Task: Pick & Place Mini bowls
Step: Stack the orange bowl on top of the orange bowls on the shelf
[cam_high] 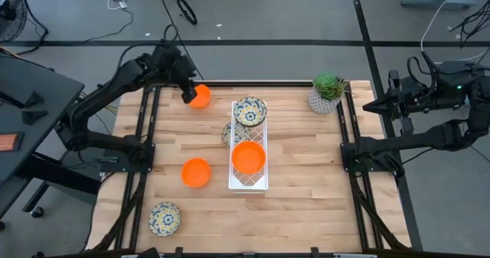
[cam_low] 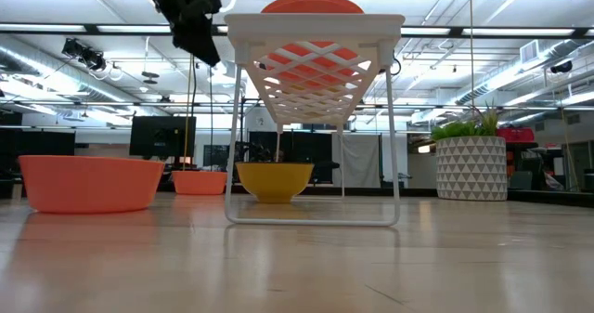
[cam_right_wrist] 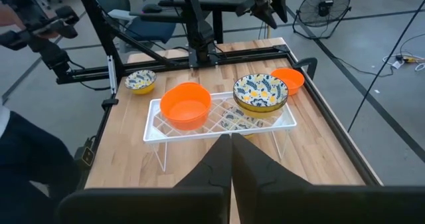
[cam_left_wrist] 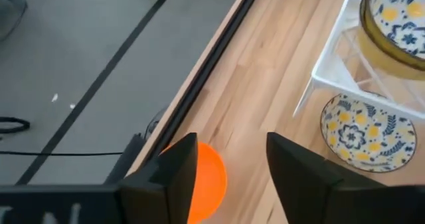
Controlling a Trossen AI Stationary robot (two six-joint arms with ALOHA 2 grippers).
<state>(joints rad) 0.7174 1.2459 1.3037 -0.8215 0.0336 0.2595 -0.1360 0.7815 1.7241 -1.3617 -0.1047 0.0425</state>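
Item: left gripper (cam_high: 189, 93), at the far left corner of the butcher-block table (cam_high: 306, 204). Its fingers are standing wide apart over the far orange bowl (cam_high: 200, 96), with nothing between them; the bowl is sitting upright on the wood near the table's far edge. In the left wrist view the same bowl (cam_left_wrist: 207, 181) is showing between and below the two dark fingers (cam_left_wrist: 178, 177).

Item: white wire rack (cam_high: 262, 183), centre of the table. It is carrying a floral bowl (cam_high: 249, 110) at its far end and an orange bowl (cam_high: 248, 158) at its near end. A second floral bowl (cam_left_wrist: 360, 132) is lying under the rack on the table.

Item: loose bowls. One orange bowl (cam_high: 196, 172) is resting left of the rack; one floral bowl (cam_high: 164, 219) is lying at the near left.

Item: right gripper (cam_right_wrist: 231, 159), parked off the table's right side, fingers pressed together and empty.

Item: potted plant (cam_high: 328, 92), far right of the table, not part of the job.

Handling note: judging by the open fingers above a seated bowl, the step reads as either a release or an approach. Either way, moving straight up or down is advisable, so the fingers are not clipping the rim and nudging the bowl off the nearby edge.
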